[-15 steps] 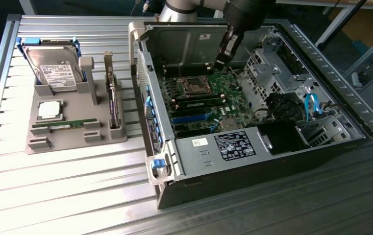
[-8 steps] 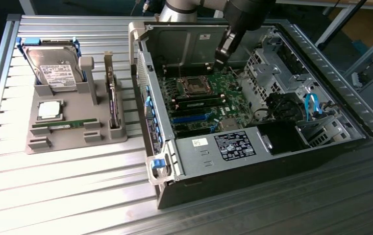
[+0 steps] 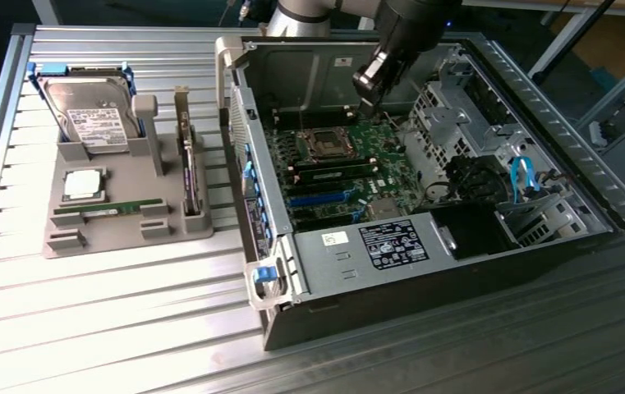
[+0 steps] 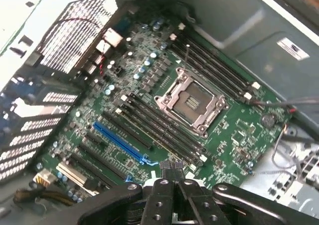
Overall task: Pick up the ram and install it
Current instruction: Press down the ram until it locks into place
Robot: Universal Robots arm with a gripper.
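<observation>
My gripper [image 3: 373, 78] [image 4: 172, 172] hangs inside the open computer case [image 3: 422, 271], over the motherboard [image 4: 234, 135] near the case's rear wall. Its fingers are pressed together with nothing between them that I can see. By my reading, the pick is not in hand here: I am well apart from the stick.

One ram [image 3: 109, 210] stands on edge near the front of the grey holder [image 3: 115, 238] on the slatted table [image 3: 126, 328]. An expansion card [image 3: 188, 168] stands on edge at the holder's side nearest the case.

A pick would call for my fingers spread first, then closing across a stick's thin faces, squarely.

I count one ram stick, one expansion card, one hard drive [image 3: 95, 123], one processor chip [image 3: 82, 184] and one empty CPU socket [image 4: 191, 103]. Memory slots run along both sides of the socket; I cannot tell whether any is filled.
</observation>
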